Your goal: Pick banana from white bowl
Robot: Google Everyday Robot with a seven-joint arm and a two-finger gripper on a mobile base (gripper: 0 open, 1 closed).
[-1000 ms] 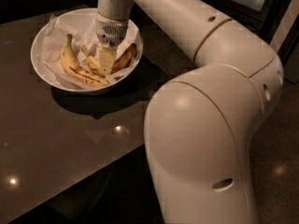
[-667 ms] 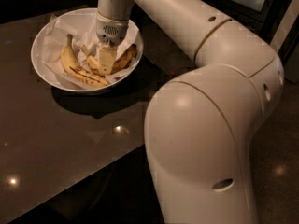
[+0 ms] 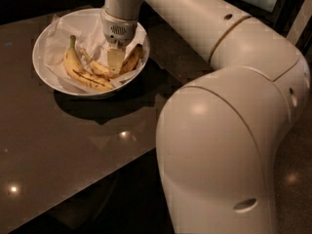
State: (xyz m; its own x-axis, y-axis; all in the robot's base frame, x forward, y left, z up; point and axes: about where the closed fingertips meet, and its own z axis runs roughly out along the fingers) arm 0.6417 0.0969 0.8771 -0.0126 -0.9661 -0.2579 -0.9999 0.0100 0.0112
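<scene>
The cream gripper [image 3: 115,59] sits in the white bowl [image 3: 43,73], by the dull yellow banana [image 3: 133,58] with brown spots. The other banana [image 3: 73,65] is brighter yellow with dark lines. The table [image 3: 58,145] is dark brown.

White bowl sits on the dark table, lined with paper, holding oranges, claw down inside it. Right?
Not oranges: the camera view shows bananas in the white bowl. Rest holds: on the dark table, paper lining, claw down inside it.
</scene>
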